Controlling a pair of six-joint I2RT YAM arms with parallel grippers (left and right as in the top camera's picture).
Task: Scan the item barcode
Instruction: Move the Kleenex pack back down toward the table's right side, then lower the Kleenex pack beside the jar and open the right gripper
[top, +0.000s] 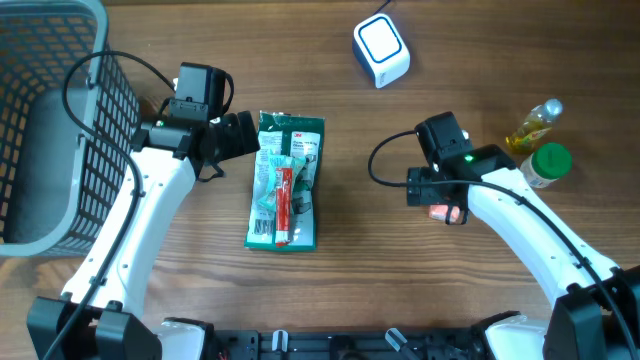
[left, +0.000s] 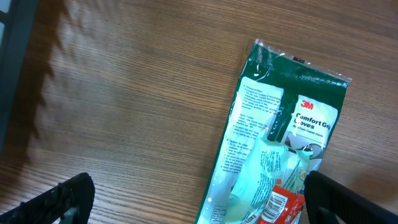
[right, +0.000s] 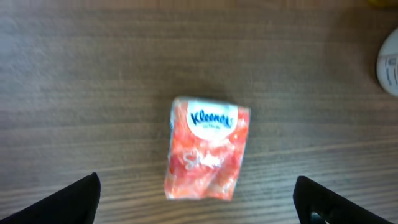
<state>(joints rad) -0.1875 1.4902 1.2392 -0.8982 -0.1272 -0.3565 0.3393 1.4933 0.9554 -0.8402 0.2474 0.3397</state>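
A small orange Kleenex tissue pack (right: 207, 149) lies flat on the wooden table, and in the overhead view only a sliver of the pack (top: 447, 212) shows under the arm. My right gripper (right: 199, 208) hangs over it, open, its dark fingertips (right: 68, 202) wide on either side and clear of the pack. A white barcode scanner (top: 381, 50) stands at the back. My left gripper (left: 202, 208) is open above the table, just left of a green 3M gloves package (left: 280, 137). A slim red item with a barcode (left: 278, 202) lies on that package.
A grey mesh basket (top: 50, 120) fills the left side. A yellow bottle (top: 535, 125) and a green-lidded jar (top: 548, 163) stand at the right, just beyond my right gripper (top: 440, 192). The gloves package (top: 287, 180) lies mid-table, beside my left gripper (top: 245, 135).
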